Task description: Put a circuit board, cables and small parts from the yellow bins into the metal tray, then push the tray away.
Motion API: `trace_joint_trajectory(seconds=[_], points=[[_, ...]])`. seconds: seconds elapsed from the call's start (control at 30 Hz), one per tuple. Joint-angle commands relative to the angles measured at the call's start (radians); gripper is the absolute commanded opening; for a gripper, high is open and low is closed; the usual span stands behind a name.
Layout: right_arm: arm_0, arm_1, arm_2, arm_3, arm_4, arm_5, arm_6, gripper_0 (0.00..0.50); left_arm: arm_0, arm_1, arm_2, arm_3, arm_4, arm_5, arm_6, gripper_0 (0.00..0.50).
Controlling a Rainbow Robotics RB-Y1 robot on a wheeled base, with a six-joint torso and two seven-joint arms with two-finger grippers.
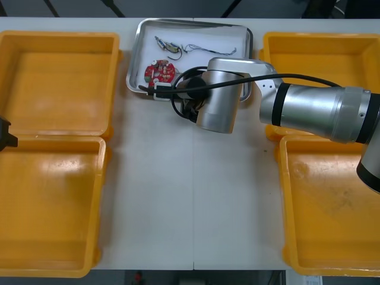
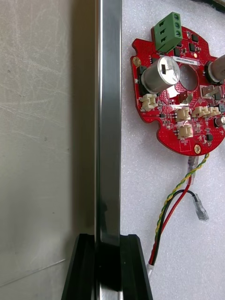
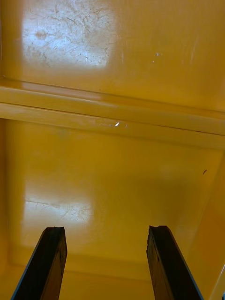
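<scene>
The metal tray (image 1: pixel 135 56), white inside, lies at the table's far middle. In it are a round red circuit board (image 1: pixel 160 72), thin cables (image 1: pixel 209 48) and small metal parts (image 1: pixel 166 44). My right gripper (image 1: pixel 155 90) is at the tray's near left corner. In the right wrist view the right gripper (image 2: pixel 108 265) is shut on the tray's rim (image 2: pixel 108 117), one finger on each side of it. Just inside the rim lie the circuit board (image 2: pixel 176 89) and a red and yellow cable (image 2: pixel 174 201). My left gripper (image 3: pixel 105 262) hangs open over a yellow bin (image 3: pixel 112 178), holding nothing.
Two yellow bins stand on the left, far (image 1: pixel 59 77) and near (image 1: pixel 53 208), and two on the right, far (image 1: pixel 314 56) and near (image 1: pixel 332 208). All look bare inside. The left arm (image 1: pixel 5 133) shows at the left edge. White table lies between the bins.
</scene>
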Motion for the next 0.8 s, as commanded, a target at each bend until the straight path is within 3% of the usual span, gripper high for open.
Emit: trace_joint_trajectory(seconds=[0.03,0.2,0.27,0.37,0.4,0.43,0.47,0.8], points=[[-0.018,0.01,0.007,0.005,0.009,-0.02,0.032,0.0,0.008,0.024,-0.007,-0.002,0.003,0.004,-0.027,0.5],[-0.019,0.01,0.007,0.003,0.009,-0.022,0.033,0.0,0.008,0.024,-0.007,-0.002,0.003,0.004,-0.027,0.5],[-0.021,0.01,0.007,0.003,0.009,-0.02,0.033,0.09,0.008,0.024,-0.007,-0.002,0.003,0.004,-0.027,0.5],[-0.027,0.01,0.007,0.005,0.009,-0.019,0.033,0.315,0.008,0.024,-0.007,-0.002,0.003,0.004,-0.027,0.5],[-0.029,0.01,0.007,0.003,0.009,-0.019,0.032,0.368,0.008,0.024,-0.007,-0.002,0.003,0.004,-0.027,0.5],[-0.032,0.009,0.007,0.003,0.009,-0.016,0.029,0.462,0.008,0.024,-0.007,-0.002,0.003,0.004,-0.027,0.5],[-0.036,0.009,0.007,0.0,0.009,-0.008,0.027,0.5,0.008,0.024,-0.007,-0.002,0.003,0.004,-0.027,0.5],[-0.048,0.001,-0.082,-0.089,0.003,0.165,0.029,0.5,0.008,0.024,-0.007,-0.002,0.003,0.004,-0.027,0.5]])
